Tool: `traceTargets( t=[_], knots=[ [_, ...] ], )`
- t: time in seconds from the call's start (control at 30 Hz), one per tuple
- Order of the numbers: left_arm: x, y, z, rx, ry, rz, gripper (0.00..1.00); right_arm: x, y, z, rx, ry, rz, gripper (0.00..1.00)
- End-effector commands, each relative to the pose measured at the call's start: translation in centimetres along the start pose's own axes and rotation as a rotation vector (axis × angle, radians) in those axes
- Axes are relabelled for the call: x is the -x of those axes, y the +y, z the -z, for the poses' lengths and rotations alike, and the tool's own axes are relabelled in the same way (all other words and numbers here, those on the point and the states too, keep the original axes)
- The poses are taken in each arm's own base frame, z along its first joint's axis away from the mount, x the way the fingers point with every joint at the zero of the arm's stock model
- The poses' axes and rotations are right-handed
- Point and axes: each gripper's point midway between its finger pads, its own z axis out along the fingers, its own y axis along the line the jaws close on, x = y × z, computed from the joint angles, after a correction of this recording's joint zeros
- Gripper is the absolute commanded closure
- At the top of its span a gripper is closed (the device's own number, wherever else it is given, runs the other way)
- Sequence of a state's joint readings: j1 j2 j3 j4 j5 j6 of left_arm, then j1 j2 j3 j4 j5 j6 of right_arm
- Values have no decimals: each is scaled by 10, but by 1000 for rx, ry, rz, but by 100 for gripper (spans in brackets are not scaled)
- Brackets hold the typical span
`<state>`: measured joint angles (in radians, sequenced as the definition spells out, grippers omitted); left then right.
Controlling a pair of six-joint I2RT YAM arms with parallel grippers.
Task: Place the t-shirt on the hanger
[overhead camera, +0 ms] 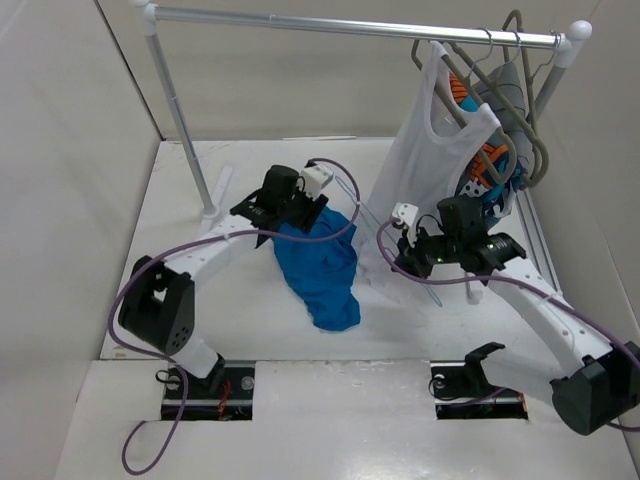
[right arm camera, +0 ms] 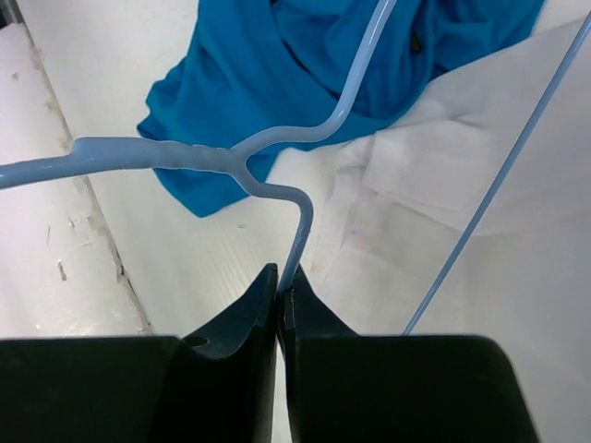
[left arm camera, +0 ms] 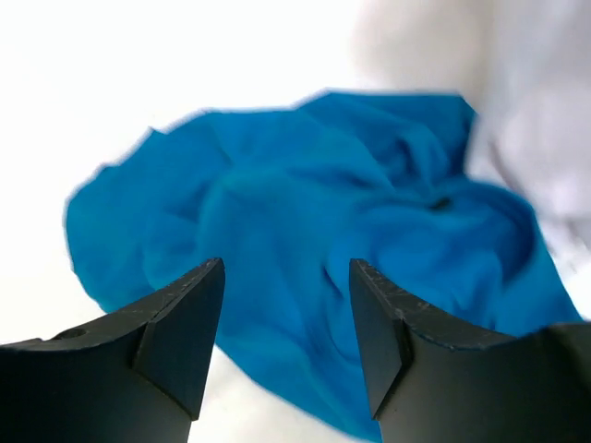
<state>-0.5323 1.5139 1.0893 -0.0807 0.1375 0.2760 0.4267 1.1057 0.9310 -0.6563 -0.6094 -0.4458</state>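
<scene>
Garment position first: we find the t-shirt lying crumpled in a heap on the table, off the hanger. We locate every other item from the t-shirt. The left gripper sits at the t-shirt's far edge, pointing down at the fabric. Its jaws are spread, with nothing between them, and the blue cloth shows through the gap. The right gripper sits to the right of the t-shirt. Its jaws are pressed together on the hanger's thin wire, just below the twisted neck, and the wire rises from the fingertips. From the neck, one pale-blue arm of the hanger runs out over the t-shirt's right edge. We cannot tell whether that wire touches the fabric. A white tank top hangs to the right of the t-shirt and beyond it, from a rail. Its lower hem touches the t-shirt's right side.
</scene>
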Motion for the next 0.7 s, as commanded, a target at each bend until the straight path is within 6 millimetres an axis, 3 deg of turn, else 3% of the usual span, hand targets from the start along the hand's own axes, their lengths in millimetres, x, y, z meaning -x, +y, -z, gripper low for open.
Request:
traceTargets(
  t=[0.0, 0.13, 0.43, 0.57, 0.6, 0.67],
  knots=[
    [46, 17, -4, 90, -97, 33, 47, 8, -9, 16, -61, -48, 28, 100],
    [20, 24, -26, 127, -7, 26, 47, -3, -17, 20, -83, -39, 7, 100],
    [-30, 0, -43, 31, 134, 15, 40, -12, -28, 24, -77, -18, 11, 100],
    [-31, 4, -45, 54, 136, 13, 55, -12, -29, 25, -76, -23, 6, 100],
    [-31, 5, -45, 53, 136, 4, 66, -16, -28, 23, -71, -15, -2, 100],
    [-36, 4, -45, 50, 146, -9, 73, -15, -26, 23, -61, -21, -2, 100]
  ],
)
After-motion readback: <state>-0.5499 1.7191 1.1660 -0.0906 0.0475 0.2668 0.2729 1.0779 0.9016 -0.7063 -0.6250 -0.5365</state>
